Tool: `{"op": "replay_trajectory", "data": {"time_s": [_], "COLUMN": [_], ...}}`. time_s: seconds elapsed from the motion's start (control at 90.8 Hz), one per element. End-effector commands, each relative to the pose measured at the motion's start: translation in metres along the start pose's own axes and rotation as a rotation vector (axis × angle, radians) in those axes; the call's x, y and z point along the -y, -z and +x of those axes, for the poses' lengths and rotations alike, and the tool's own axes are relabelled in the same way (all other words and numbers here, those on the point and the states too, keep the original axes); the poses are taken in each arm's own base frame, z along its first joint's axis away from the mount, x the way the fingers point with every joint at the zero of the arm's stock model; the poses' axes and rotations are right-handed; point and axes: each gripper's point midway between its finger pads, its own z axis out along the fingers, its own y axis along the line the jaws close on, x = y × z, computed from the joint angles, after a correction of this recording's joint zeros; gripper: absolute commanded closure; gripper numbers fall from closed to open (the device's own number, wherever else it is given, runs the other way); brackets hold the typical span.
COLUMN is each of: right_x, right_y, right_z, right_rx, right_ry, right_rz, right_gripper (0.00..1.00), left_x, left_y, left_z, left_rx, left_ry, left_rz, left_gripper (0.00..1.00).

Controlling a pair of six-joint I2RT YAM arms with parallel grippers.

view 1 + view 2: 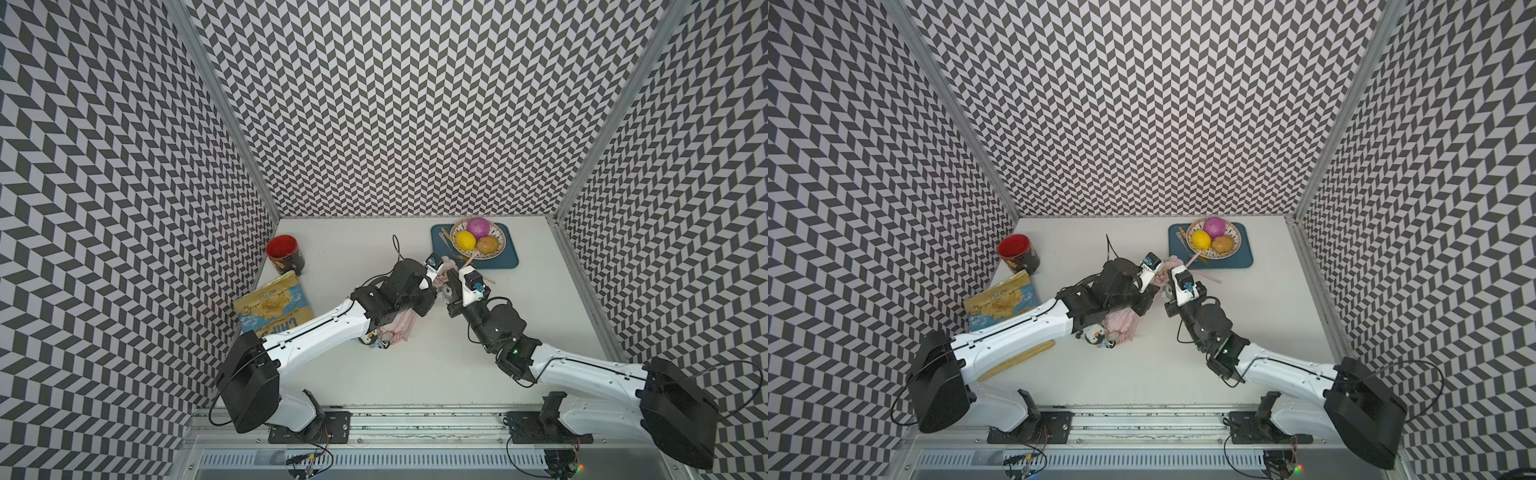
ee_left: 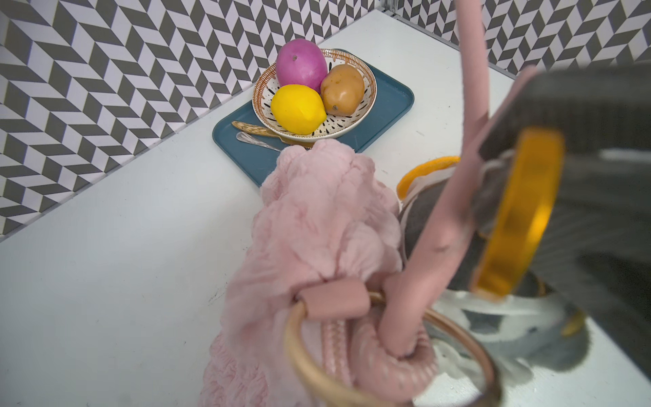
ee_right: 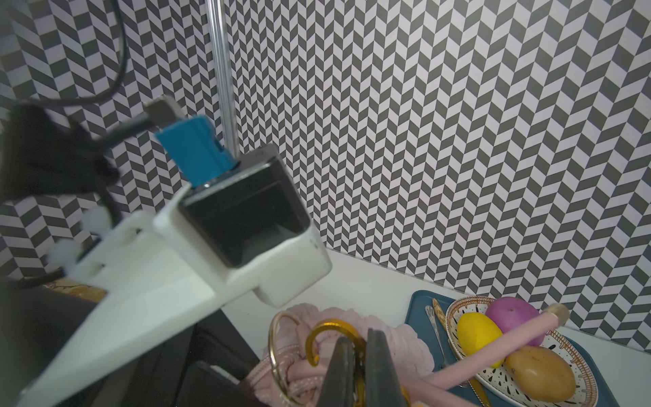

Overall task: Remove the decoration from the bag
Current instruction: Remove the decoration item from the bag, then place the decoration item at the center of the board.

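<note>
1 pink bag [image 2: 317, 211], 3 fruits [image 2: 297, 109] in 1 bowl [image 2: 331, 132], 1 mug [image 1: 286, 253].

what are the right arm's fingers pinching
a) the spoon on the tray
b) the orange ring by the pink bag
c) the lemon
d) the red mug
b: in the right wrist view the right fingers are closed with the clear orange ring running between them, right beside the pink bag.
</note>
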Motion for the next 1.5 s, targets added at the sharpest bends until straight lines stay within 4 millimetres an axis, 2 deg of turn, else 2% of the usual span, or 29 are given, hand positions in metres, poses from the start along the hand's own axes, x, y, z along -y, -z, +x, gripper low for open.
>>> {"op": "replay_trajectory", "data": {"time_s": [0.0,0.099,0.33,0.584,0.87,1.046,1.333,1.487], "right_x": [0.008,0.014,0.013,0.011,0.016,0.013,0.012,0.009], "right_y": [0.003,0.007,0.012,0.015,0.025,0.036,0.055,0.060], "right_z": [-0.013,0.002,0.035,0.063,0.097,0.111,0.135,0.141], "right_rx": [0.024,-0.028,-0.142,-0.240,-0.391,-0.458,-0.598,-0.644], "right_ry": [-0.061,-0.075,-0.098,-0.135,-0.180,-0.212,-0.232,-0.260], "right_rz": [0.025,0.016,-0.061,-0.114,-0.153,-0.181,-0.193,-0.201], "right_gripper": [1.00,0.95,0.87,0.86,0.82,0.81,0.79,0.78], "left_x": [-0.001,0.001,0.009,0.017,0.009,0.004,-0.001,-0.002], "left_y": [0.009,0.008,0.001,-0.006,-0.018,-0.023,-0.026,-0.029], "left_z": [-0.015,-0.015,-0.008,0.001,0.019,0.028,0.032,0.035], "left_rx": [0.068,0.067,0.045,0.027,-0.019,-0.037,-0.045,-0.057], "left_ry": [0.001,0.008,0.011,0.010,0.025,0.037,0.049,0.050], "left_rz": [-0.007,0.015,0.059,0.102,0.088,0.084,0.088,0.085], "left_gripper": [1.00,1.00,1.00,1.00,1.00,1.00,1.00,1.00]}}
